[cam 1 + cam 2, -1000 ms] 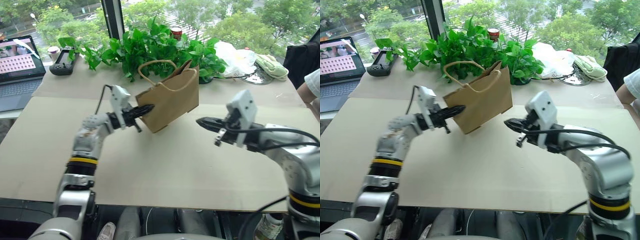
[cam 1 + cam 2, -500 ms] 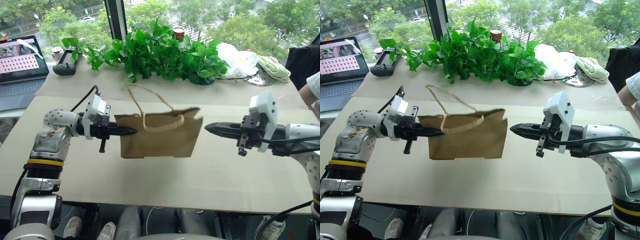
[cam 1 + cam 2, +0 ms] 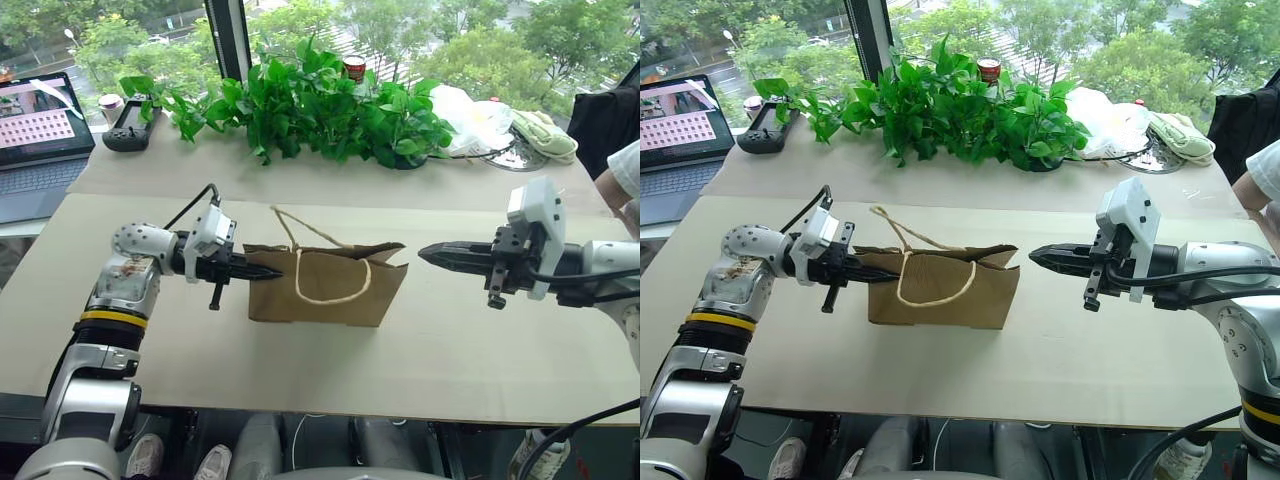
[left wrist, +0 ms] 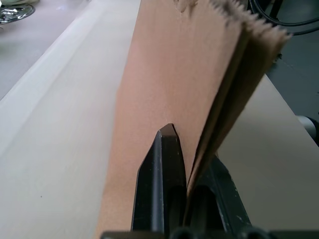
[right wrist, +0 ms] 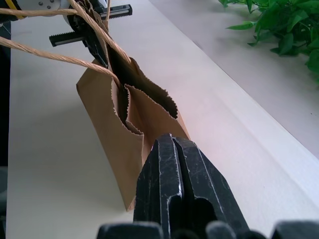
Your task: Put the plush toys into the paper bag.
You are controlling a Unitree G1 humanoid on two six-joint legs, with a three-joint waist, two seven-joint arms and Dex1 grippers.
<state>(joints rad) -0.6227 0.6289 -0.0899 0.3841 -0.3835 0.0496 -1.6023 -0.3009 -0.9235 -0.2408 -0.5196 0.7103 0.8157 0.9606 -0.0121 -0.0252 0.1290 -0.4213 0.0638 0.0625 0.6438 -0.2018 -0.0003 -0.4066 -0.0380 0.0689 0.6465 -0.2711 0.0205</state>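
The brown paper bag (image 3: 335, 290) stands upright and folded nearly flat on the tan table, one string handle drooping over its front, the other sticking up behind the rim. My left gripper (image 3: 272, 272) is shut on the bag's left edge; in the left wrist view its fingers (image 4: 162, 164) clamp the paper bag (image 4: 164, 74). My right gripper (image 3: 428, 253) hovers shut and empty just right of the bag's upper right corner, pointing at it. In the right wrist view the shut gripper (image 5: 172, 144) aims at the bag's slightly gaping mouth (image 5: 124, 99). The plush toys are out of view.
Leafy plants (image 3: 320, 105) line the back of the table. Left of them are a laptop (image 3: 40, 130) and a black controller (image 3: 125, 135). At the back right lie a white plastic bag (image 3: 470, 118) and a pale green cloth bundle (image 3: 545, 135). A person's arm (image 3: 620, 175) shows at the right edge.
My left gripper has swung the bag from tilted in the air to upright and lowered it towards the table; one handle has flopped down. The right gripper has barely moved.
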